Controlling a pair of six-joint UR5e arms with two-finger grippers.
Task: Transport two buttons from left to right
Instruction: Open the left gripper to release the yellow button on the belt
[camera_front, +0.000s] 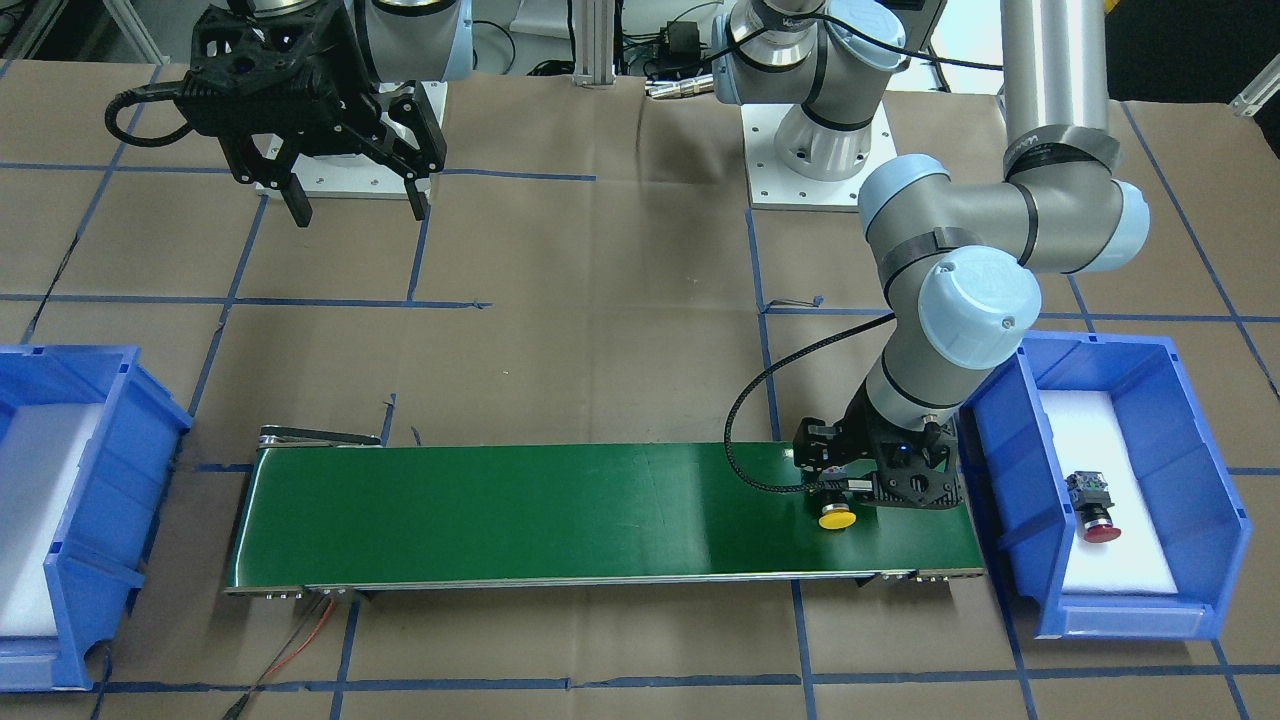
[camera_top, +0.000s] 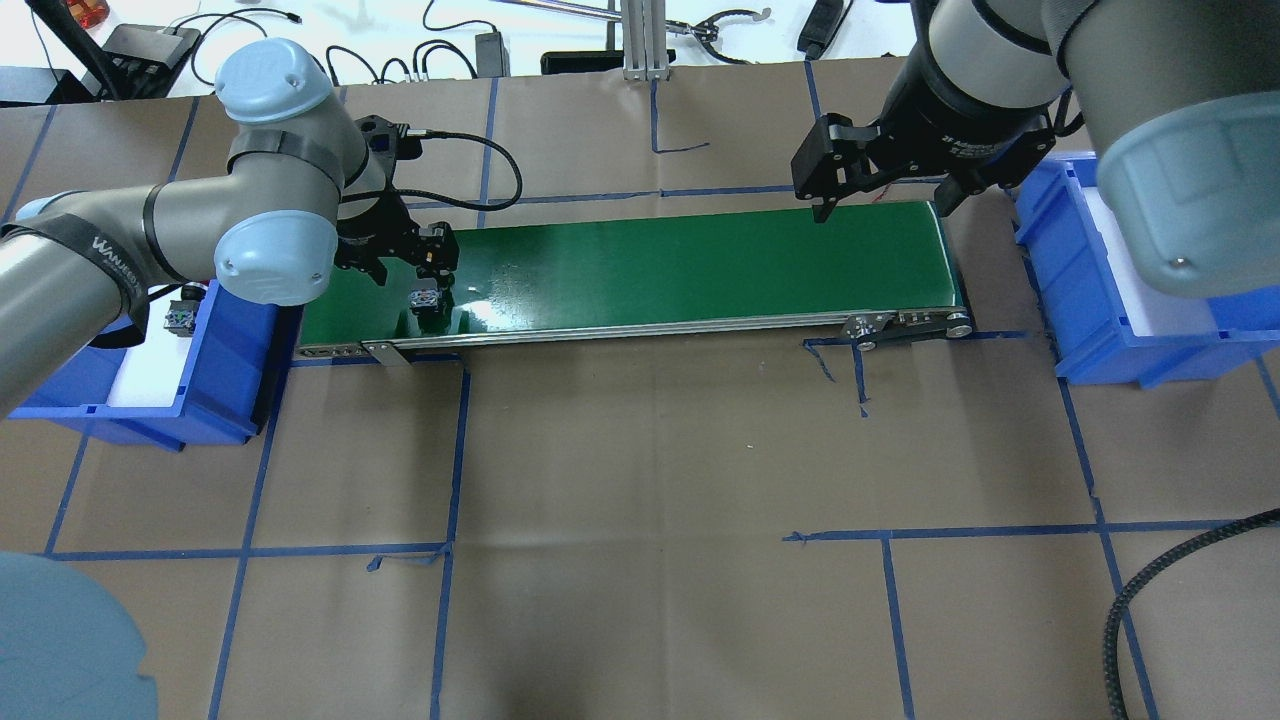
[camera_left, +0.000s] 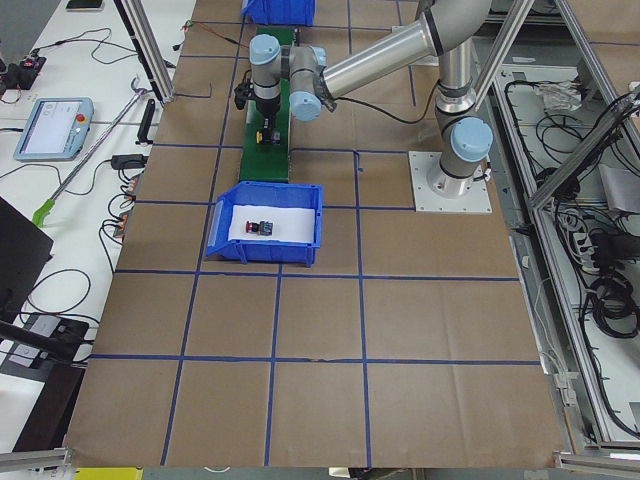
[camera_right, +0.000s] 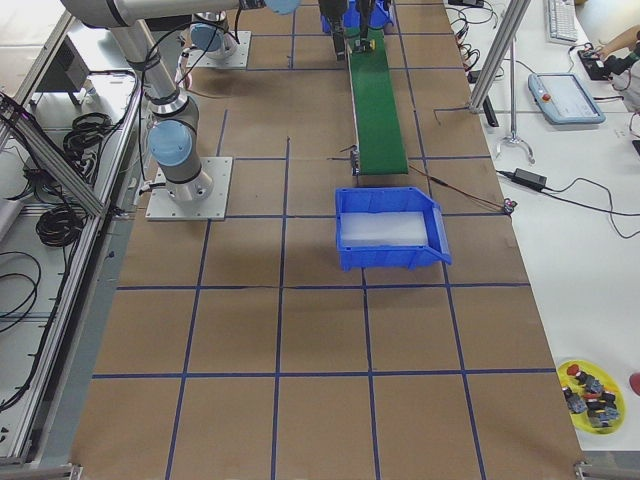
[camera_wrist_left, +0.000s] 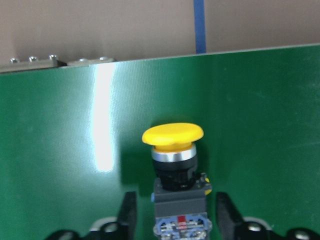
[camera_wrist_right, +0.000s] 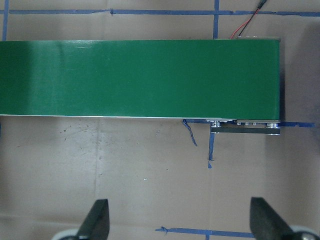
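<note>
1. Exterior front-facing view: table (camera_front: 600, 330), brown paper with a blue tape grid, lying beneath both grippers.
2. Green conveyor belt (camera_front: 550, 510). The left gripper (camera_wrist_left: 175, 205) sits low over one end. The right gripper (camera_front: 358, 212) hangs high, set back from the other end toward the robot base.
3. Left-side bin (camera_front: 1200, 470), blue with a white liner, just beside the left gripper past the belt end.
4. Right-side bin (camera_front: 150, 420), blue with a white liner, off to the outer side of the right gripper.
5. Right gripper: fingers spread wide, nothing between them.
6. Left gripper: fingers (camera_wrist_left: 127, 215) parted, one on each side of the yellow-capped button (camera_wrist_left: 173, 150). A strip of belt shows between each finger and the button's body.
7. Yellow-capped button: on the belt, between the left gripper's fingers, cap pointing away from the wrist.
8. Red-capped button (camera_front: 1095, 510): on the liner of the left-side bin, apart from the left gripper.
</note>
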